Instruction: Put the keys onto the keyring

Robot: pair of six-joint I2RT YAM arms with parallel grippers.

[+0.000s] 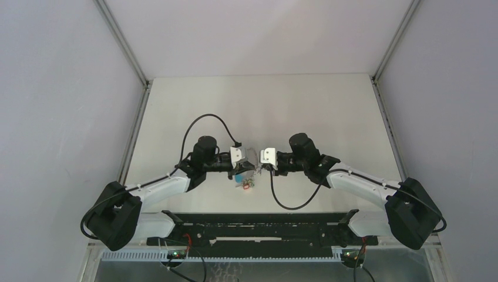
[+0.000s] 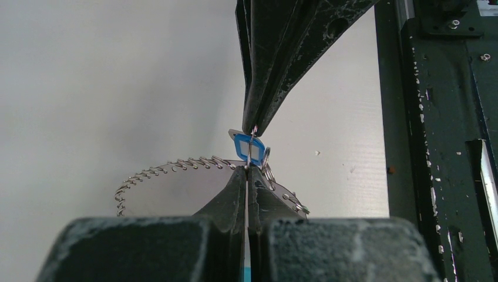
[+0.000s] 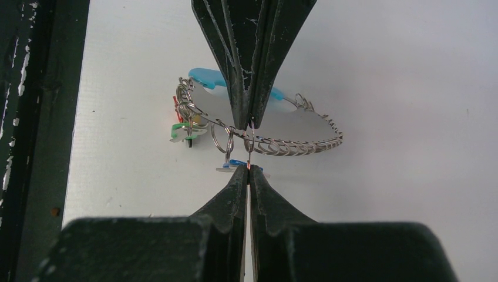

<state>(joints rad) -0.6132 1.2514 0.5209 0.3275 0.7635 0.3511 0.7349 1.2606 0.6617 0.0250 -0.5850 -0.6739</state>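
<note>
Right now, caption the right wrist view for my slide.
Shut right gripper and shut left gripper face off across the keyring.

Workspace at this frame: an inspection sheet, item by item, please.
Surface: white table.
Job's things: keyring at centre between the arms; blue-headed key on a small ring.
Clutter: nothing seen.
Grippers: left gripper and right gripper shut, tip to tip, apparently both pinching the small ring.
Cables: black cable loops off the left wrist, another off the right.
Surroundings: grey walls; dark rail by the bases.

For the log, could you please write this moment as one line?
left gripper: shut on keyring | right gripper: shut on small ring
</note>
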